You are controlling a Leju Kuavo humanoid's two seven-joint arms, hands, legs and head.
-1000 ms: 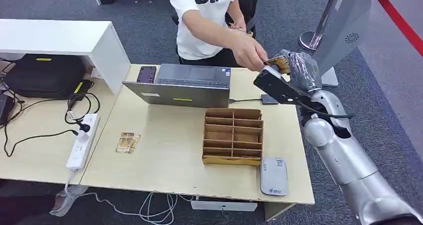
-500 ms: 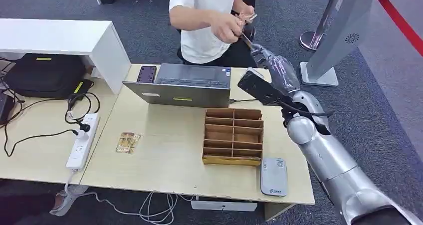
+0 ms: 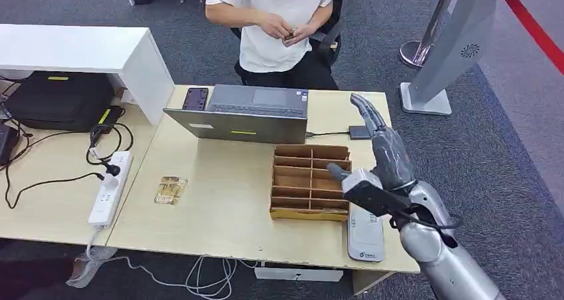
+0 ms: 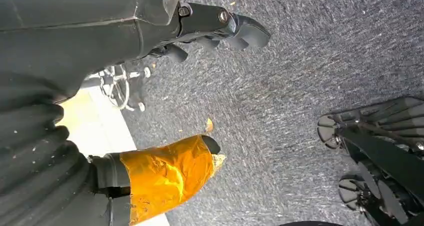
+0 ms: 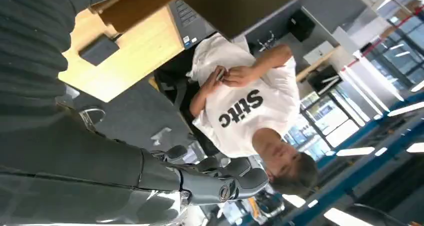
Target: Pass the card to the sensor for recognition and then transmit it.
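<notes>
A person (image 3: 279, 20) sits behind the table and holds a small card (image 3: 290, 36) in both hands at the chest; the card (image 5: 220, 74) is seen there in the right wrist view too. My right hand (image 3: 388, 155) is raised over the table's right side, fingers stretched out and apart, holding nothing. Below its wrist lies the grey-white sensor (image 3: 364, 239) near the front edge, partly covered by my arm. A second card (image 3: 171, 189) lies flat on the table's left part. My left hand (image 4: 210, 25) hangs over the carpet, its fingers spread from the orange-taped thumb (image 4: 170, 173), empty.
A cardboard divider box (image 3: 310, 180) stands mid-table, with a laptop (image 3: 239, 114) behind it and a phone (image 3: 195, 98) at the back left. A small black device (image 3: 360, 132) lies beyond my right hand. A power strip (image 3: 110, 188) and a black bag (image 3: 63, 100) are at the left, a grey stand (image 3: 452, 40) at the right.
The person took the card from my right hand and drew it back to the chest. My right arm came back and down over the table's right side, the hand now empty.
</notes>
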